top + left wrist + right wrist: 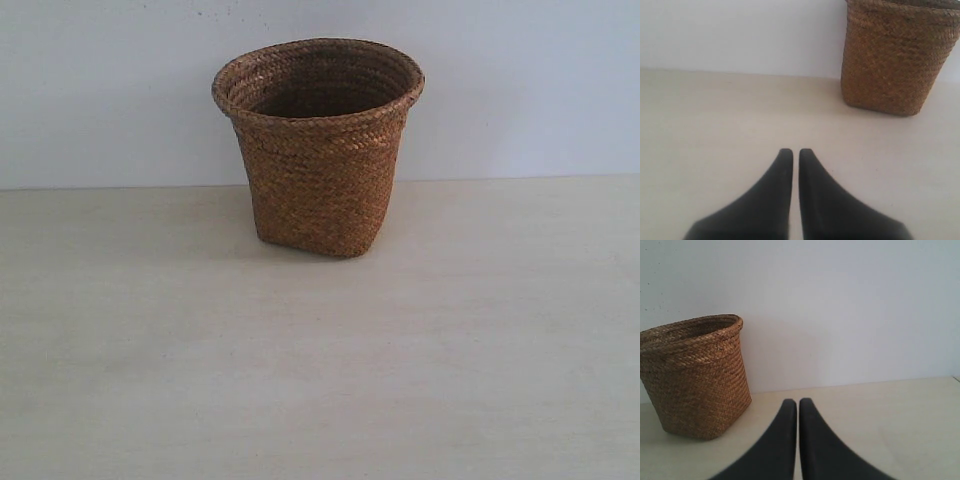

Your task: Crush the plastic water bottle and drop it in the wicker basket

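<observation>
The brown wicker basket [318, 160] stands upright near the back of the pale table, in front of the white wall. The basket [895, 57] also shows in the left wrist view, and the basket [692, 377] appears in the right wrist view. The plastic water bottle is out of view in every frame; the part of the basket's inside that shows is dark. My left gripper [796, 151] is shut with nothing between its black fingers, well short of the basket. My right gripper [797, 402] is shut and empty too, well short of the basket. Neither gripper appears in the exterior view.
The pale wooden table [320, 380] runs from the front edge of the exterior view back to the white wall [520, 80]. Apart from the basket, nothing else shows on it.
</observation>
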`<action>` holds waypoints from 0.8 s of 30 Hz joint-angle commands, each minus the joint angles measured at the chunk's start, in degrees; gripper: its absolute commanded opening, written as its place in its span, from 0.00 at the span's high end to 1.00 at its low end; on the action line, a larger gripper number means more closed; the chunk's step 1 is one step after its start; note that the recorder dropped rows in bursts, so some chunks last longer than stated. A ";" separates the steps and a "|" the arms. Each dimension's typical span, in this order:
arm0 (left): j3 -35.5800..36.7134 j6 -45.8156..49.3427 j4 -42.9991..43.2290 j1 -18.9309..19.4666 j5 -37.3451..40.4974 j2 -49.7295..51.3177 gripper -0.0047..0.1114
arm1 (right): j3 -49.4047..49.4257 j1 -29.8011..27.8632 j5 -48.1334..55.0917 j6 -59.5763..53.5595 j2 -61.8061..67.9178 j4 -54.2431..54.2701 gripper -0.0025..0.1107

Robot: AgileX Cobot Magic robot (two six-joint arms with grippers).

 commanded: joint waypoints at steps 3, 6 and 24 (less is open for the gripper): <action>0.18 -1.09 2.51 0.42 0.50 -0.15 0.93 | 0.10 -0.07 -0.74 -0.43 -0.23 0.05 0.98; 0.18 -2.39 3.88 0.42 0.39 -0.15 0.93 | 0.10 -0.07 -0.74 -0.43 -0.23 0.05 0.98; 0.18 -2.39 4.30 0.42 0.39 -0.15 0.93 | 0.10 -0.07 -0.72 -0.50 -0.23 0.05 0.98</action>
